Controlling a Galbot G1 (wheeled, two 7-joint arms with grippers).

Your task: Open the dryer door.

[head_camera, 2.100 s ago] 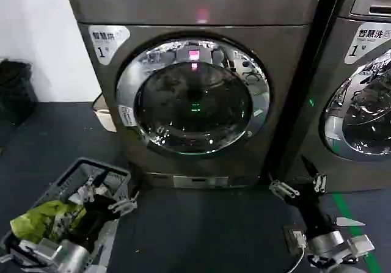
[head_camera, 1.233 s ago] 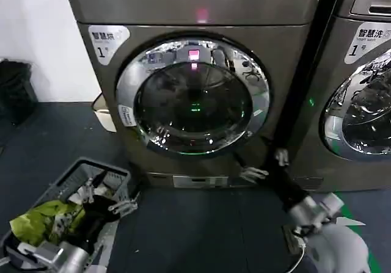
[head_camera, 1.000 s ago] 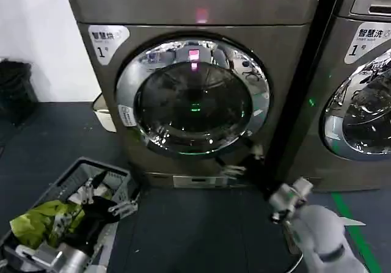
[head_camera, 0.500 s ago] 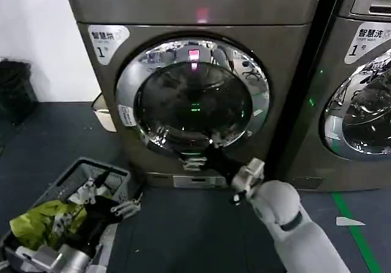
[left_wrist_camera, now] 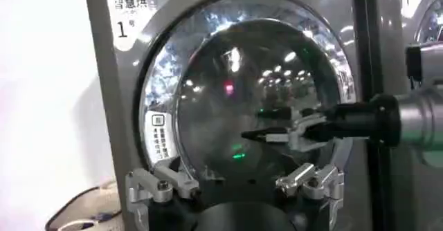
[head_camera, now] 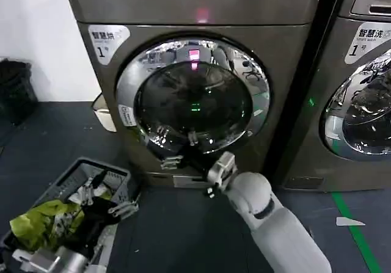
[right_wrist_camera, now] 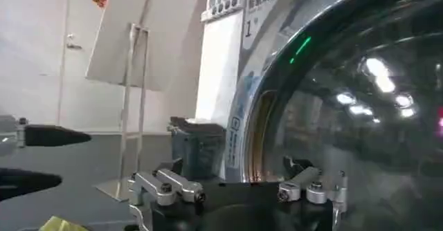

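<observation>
The dryer door (head_camera: 192, 96) is a round porthole with a wide chrome ring and dark domed glass, and it stands shut on the grey machine. My right gripper (head_camera: 181, 150) is open in front of the door's lower left. One finger (head_camera: 192, 138) lies over the glass and the other (head_camera: 171, 161) sits just below the ring; I cannot tell whether they touch it. The left wrist view shows the door (left_wrist_camera: 208, 66) and the right gripper (left_wrist_camera: 266, 124) before the glass. The right wrist view shows the chrome ring (right_wrist_camera: 257, 115) close by. My left gripper (head_camera: 105, 198) hangs open over the basket.
A grey laundry basket (head_camera: 113, 174) with clothes stands on the floor at the lower left. A neighbouring machine with a similar chrome door (head_camera: 360, 120) is at the right. A black bin (head_camera: 15, 90) stands by the white wall. A green floor line (head_camera: 360, 236) runs at the right.
My right arm has swung from the floor at the lower right up and leftward, to the door's lower left. The door has stayed shut and the left gripper has barely moved.
</observation>
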